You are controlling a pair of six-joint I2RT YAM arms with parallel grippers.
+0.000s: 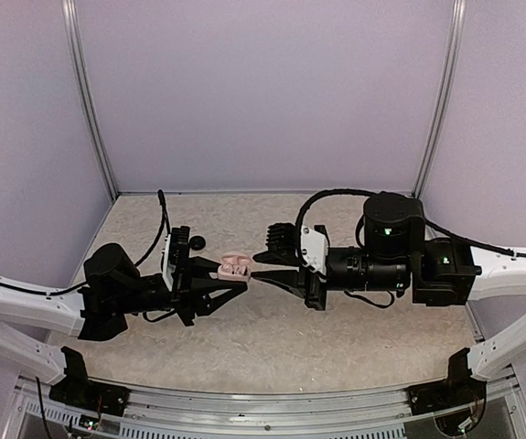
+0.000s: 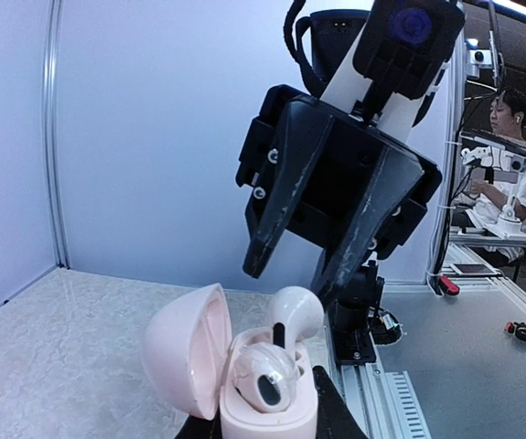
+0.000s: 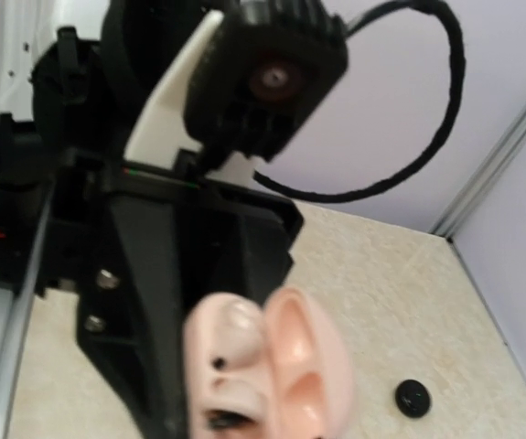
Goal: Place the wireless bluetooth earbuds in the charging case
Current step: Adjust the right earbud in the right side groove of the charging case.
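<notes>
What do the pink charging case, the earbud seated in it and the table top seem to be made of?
Charging case: likely moulded plastic, pale pink, satin; soft highlights on its open lid. Earbud: similar pink plastic, glossier, with a dark oval part on its face. Table top: beige speckled sheet, matte, perhaps laminate or stone-look vinyl; the pictures cannot settle which.

The pale pink charging case (image 2: 272,416) is held in the air by the left gripper, lid open, two matching pink earbuds (image 2: 264,375) inside.
</notes>
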